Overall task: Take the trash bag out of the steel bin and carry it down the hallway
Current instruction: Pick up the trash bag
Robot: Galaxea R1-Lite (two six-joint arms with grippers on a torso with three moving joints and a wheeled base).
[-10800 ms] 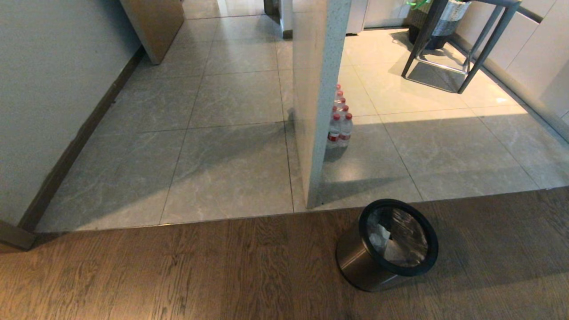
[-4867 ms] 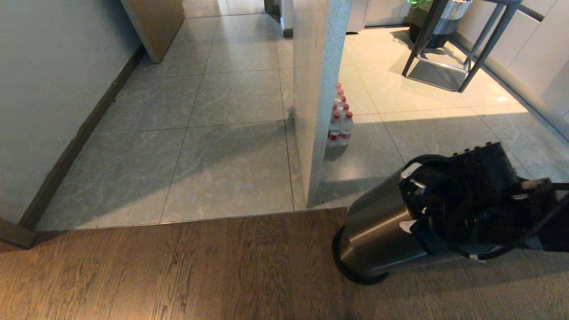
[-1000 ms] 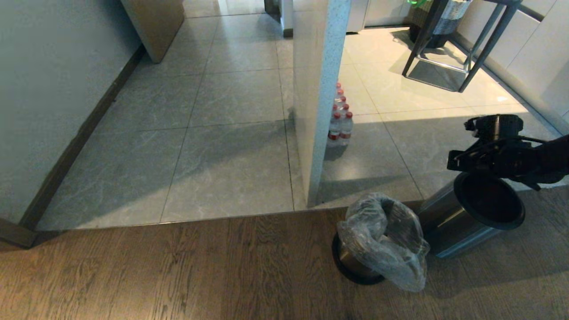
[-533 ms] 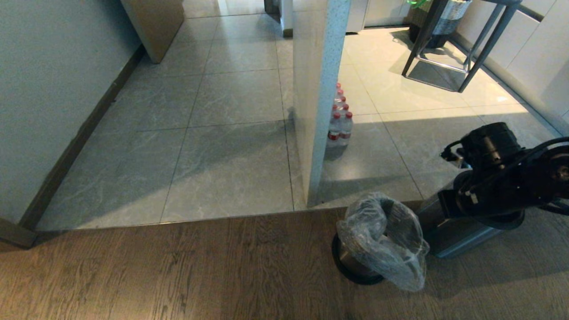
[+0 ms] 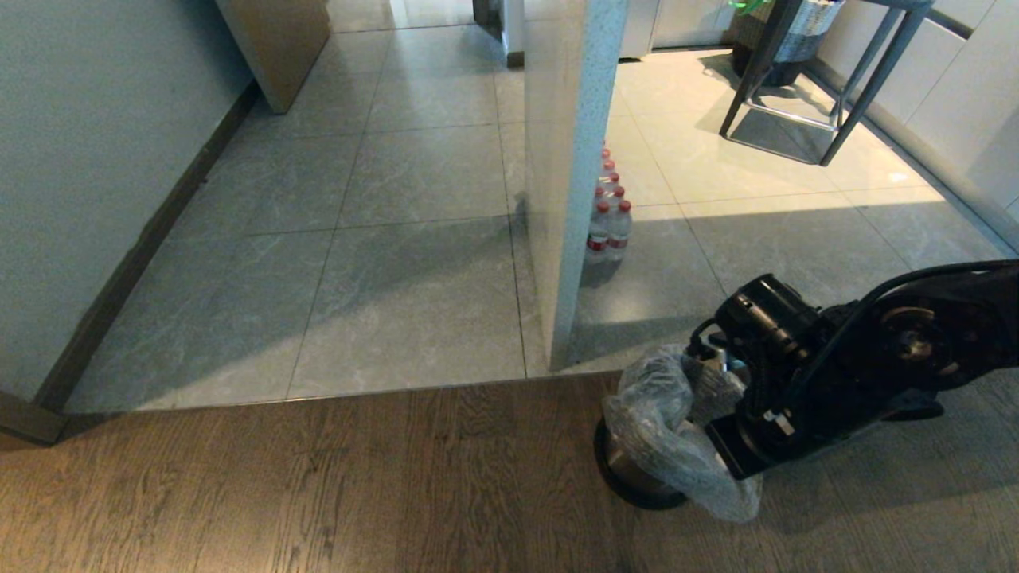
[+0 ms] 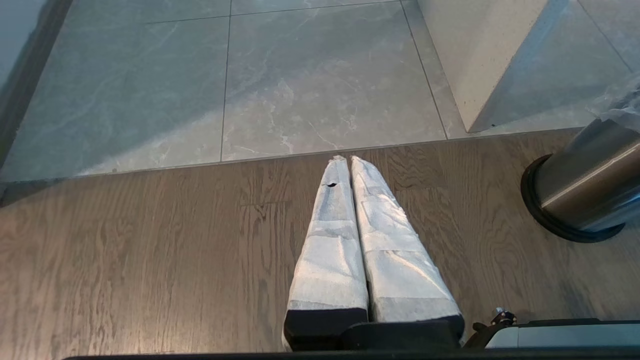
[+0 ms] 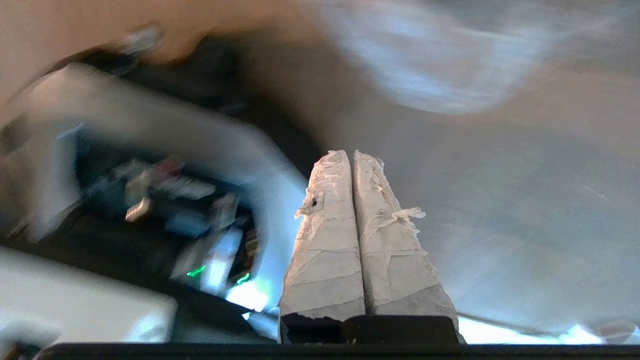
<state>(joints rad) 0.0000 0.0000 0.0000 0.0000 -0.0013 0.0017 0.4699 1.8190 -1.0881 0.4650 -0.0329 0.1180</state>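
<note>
Right gripper [image 7: 352,160], fingers pressed together and empty, hangs over the trash bag [image 5: 677,430]. Left gripper [image 6: 348,165], also closed, is parked above the wood floor [image 5: 318,477]. Bag sits in the steel bin; grasping, lifting and carrying to the hallway [image 5: 398,199] remain.

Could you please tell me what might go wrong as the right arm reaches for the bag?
The right claw is shut and empty, so it may push the thin clear plastic trash bag instead of gripping it. The bag sits loosely in the steel bin, which could tip, spilling scraps onto the wood-plank floor.
</note>
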